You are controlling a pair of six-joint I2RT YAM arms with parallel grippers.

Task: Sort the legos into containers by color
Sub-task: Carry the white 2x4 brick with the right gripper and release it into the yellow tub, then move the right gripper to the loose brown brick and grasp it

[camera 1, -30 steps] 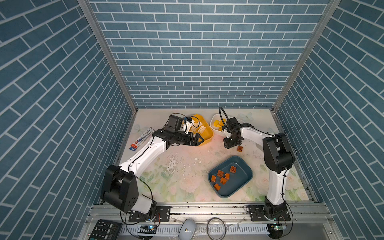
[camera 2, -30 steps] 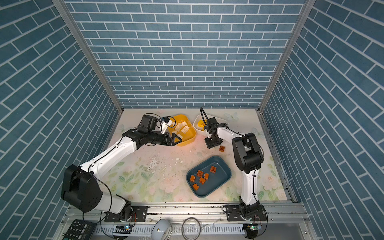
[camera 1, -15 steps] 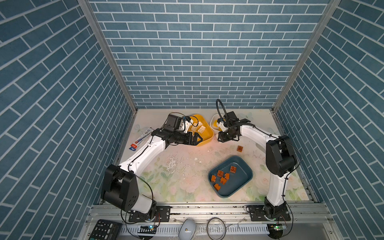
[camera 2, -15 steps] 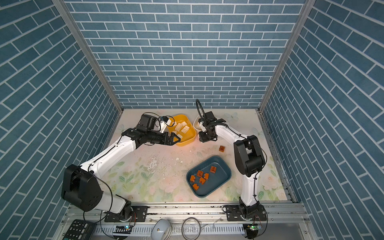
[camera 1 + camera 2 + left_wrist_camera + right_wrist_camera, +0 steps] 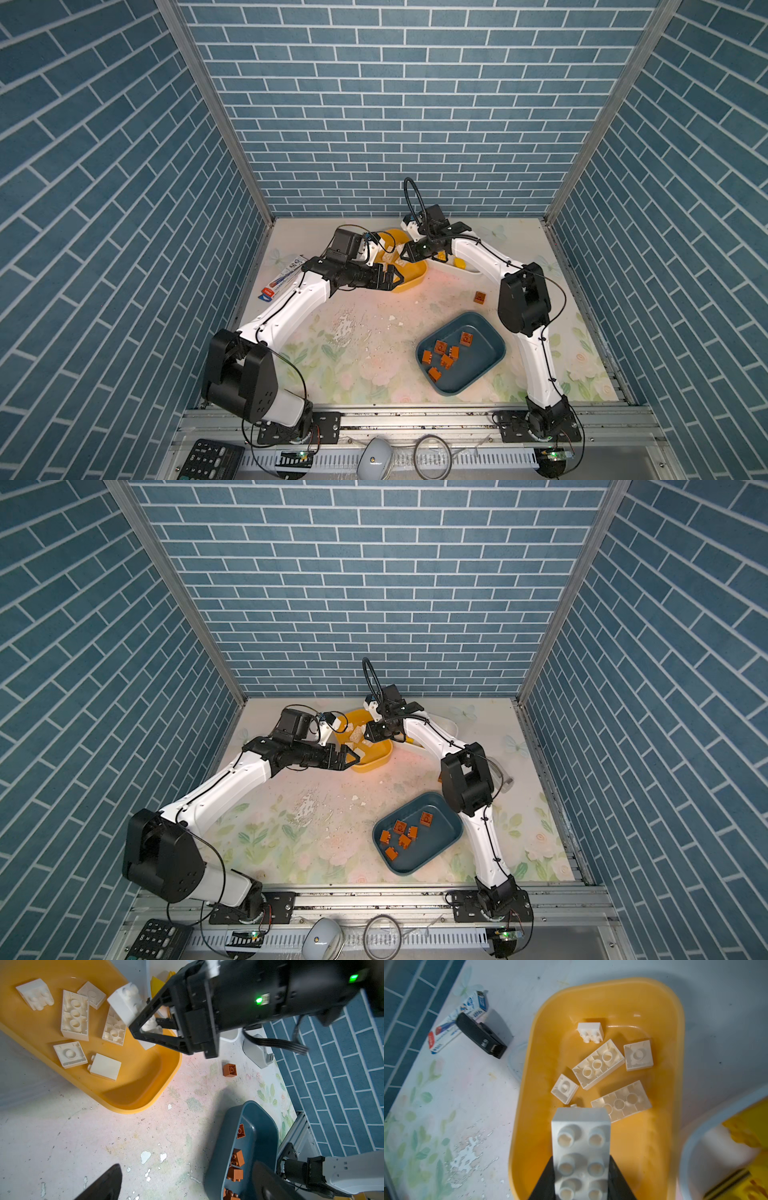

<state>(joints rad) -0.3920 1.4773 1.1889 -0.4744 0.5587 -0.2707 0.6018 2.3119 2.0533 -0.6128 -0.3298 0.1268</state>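
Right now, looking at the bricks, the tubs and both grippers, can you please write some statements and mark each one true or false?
1. The right gripper holds a white brick above the yellow tub. True.
2. The left gripper is shut on a brown brick. False: it is open and empty.
3. The blue tub is empty. False: it holds brown bricks.
4. One loose brown brick lies on the table, outside the tubs. True.

My floral surface [image 5: 353, 365] carries the yellow tub [image 5: 411, 283] under the right gripper [image 5: 581, 1158]. A brown lego [image 5: 480, 297] lies loose nearby.
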